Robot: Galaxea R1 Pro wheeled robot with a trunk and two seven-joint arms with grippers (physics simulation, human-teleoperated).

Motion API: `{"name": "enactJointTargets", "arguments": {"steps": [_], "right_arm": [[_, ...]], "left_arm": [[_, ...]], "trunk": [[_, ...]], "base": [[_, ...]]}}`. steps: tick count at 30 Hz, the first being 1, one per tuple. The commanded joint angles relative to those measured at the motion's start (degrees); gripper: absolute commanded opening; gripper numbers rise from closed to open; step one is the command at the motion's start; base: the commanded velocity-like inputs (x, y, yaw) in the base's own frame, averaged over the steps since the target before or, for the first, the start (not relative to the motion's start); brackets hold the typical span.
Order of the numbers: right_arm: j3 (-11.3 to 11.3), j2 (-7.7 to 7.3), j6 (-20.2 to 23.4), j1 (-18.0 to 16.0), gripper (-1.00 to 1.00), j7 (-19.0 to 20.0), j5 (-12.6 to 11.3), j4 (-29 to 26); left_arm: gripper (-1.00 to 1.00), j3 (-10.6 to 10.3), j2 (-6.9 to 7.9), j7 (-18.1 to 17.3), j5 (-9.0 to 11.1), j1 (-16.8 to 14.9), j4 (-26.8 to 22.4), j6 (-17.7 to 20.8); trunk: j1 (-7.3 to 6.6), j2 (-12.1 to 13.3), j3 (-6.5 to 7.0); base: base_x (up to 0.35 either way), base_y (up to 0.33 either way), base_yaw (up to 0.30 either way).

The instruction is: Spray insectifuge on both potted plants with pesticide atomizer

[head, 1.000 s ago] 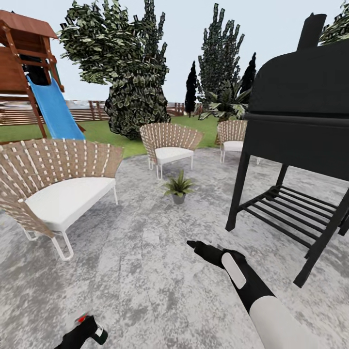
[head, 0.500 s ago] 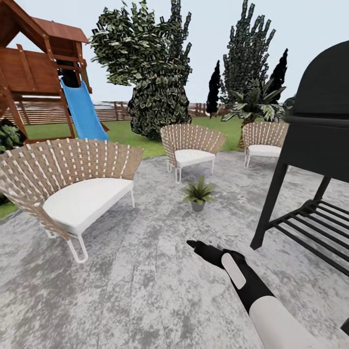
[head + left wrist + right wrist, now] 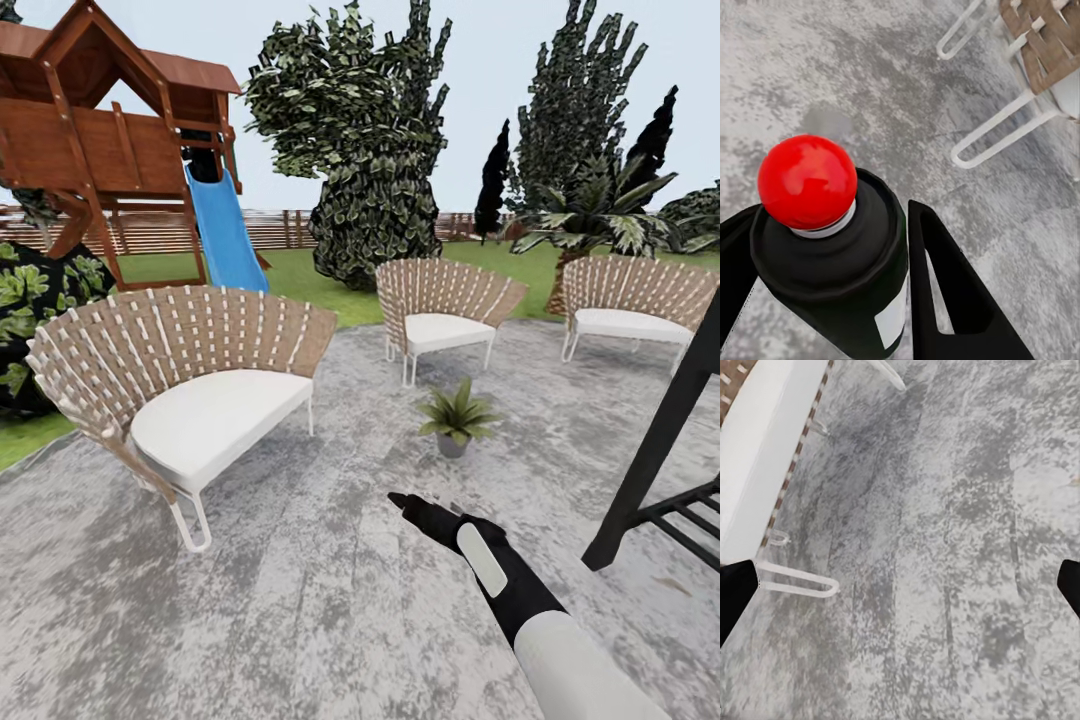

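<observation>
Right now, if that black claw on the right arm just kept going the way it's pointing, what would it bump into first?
Probably the grey paving. The right claw points forward and slightly left, and its own camera looks down on bare stone ahead. The nearest wicker chair sits well off to the left, though depth is hard to judge.

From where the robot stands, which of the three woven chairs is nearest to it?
The big woven chair at the robot's left, before the blue slide; the other two stand farther back, beyond the potted plant.

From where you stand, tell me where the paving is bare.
Bare paving runs from the near chair to the right gripper. Crowded ahead: potted plant near the middle chair, grill legs at right.
</observation>
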Motion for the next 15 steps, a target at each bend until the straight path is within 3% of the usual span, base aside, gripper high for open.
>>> {"name": "enactJointTargets", "arguments": {"steps": [1, 7, 10, 15], "right_arm": [[0.0, 0.0, 0.0, 0.0, 1.0, 0.0, 0.0, 0.0], [0.0, 0.0, 0.0, 0.0, 1.0, 0.0, -0.1, 0.0], [-0.3, 0.0, -0.1, 0.0, 1.0, -0.1, -0.8, 2.7], [-0.3, -0.08, -2.2, -0.1, 1.0, -0.7, -8.8, 10.4]], "left_arm": [[-1.0, 0.0, 0.0, -0.1, 0.0, 0.0, 0.0, 0.0], [-1.0, 0.0, -0.02, 0.0, 0.0, 0.0, 0.1, 0.0], [-1.0, 0.0, -0.08, 0.0, 0.0, 0.0, 0.6, 0.0], [-1.0, 0.0, -0.09, 0.0, 0.0, 0.0, 0.7, 0.0]], "trunk": [[0.0, 0.0, 0.0], [0.0, 0.0, 0.0], [0.0, 0.0, 0.0], [0.0, 0.0, 0.0]], "base": [[0.32, 0.143, 0.268], [0.32, 0.136, 0.268], [0.32, 0.118, 0.268], [0.32, 0.108, 0.269]]}}
